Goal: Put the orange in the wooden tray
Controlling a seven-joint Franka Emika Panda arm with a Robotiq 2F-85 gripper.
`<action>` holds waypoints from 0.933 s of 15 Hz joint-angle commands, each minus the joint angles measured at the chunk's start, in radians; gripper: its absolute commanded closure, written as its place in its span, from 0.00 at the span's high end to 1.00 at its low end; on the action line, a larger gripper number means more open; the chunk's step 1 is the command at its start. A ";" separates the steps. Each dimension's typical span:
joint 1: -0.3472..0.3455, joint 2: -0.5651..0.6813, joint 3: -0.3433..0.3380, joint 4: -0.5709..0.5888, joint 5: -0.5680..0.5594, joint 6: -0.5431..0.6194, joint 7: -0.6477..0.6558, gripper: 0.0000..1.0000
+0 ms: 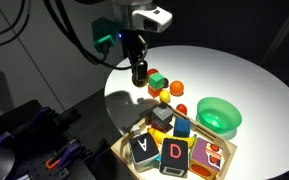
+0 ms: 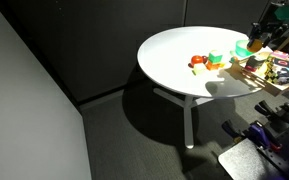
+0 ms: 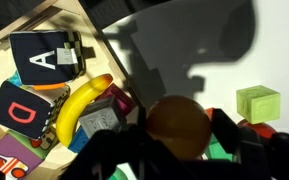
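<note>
In the wrist view the orange [image 3: 179,125], a round dull-orange ball in shadow, sits between my two dark fingers and fills the gap. My gripper [image 3: 176,135] looks shut on it. In an exterior view my gripper [image 1: 139,73] hangs over the far-left part of the round white table, beside a cluster of small toys. The wooden tray [image 1: 125,151] lies at the table's near edge and holds letter blocks A and D. It also shows in the wrist view [image 3: 44,22], up and to the left of the gripper, with a banana [image 3: 79,105] in it.
A round green bowl [image 1: 220,115] stands next to the tray. Small toys lie near the gripper: an orange ball [image 1: 177,88], red and yellow pieces, and a light green cube [image 3: 257,103]. The table [image 2: 174,55] stands on a dark floor, with dark equipment at the edges.
</note>
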 commanded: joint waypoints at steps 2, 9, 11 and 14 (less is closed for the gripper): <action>-0.003 0.003 0.003 0.001 -0.001 -0.002 0.001 0.67; -0.003 0.004 0.003 0.001 -0.001 -0.002 0.001 0.67; -0.003 0.004 0.003 0.001 -0.001 -0.002 0.001 0.42; -0.011 -0.003 -0.006 0.005 -0.001 -0.010 -0.001 0.42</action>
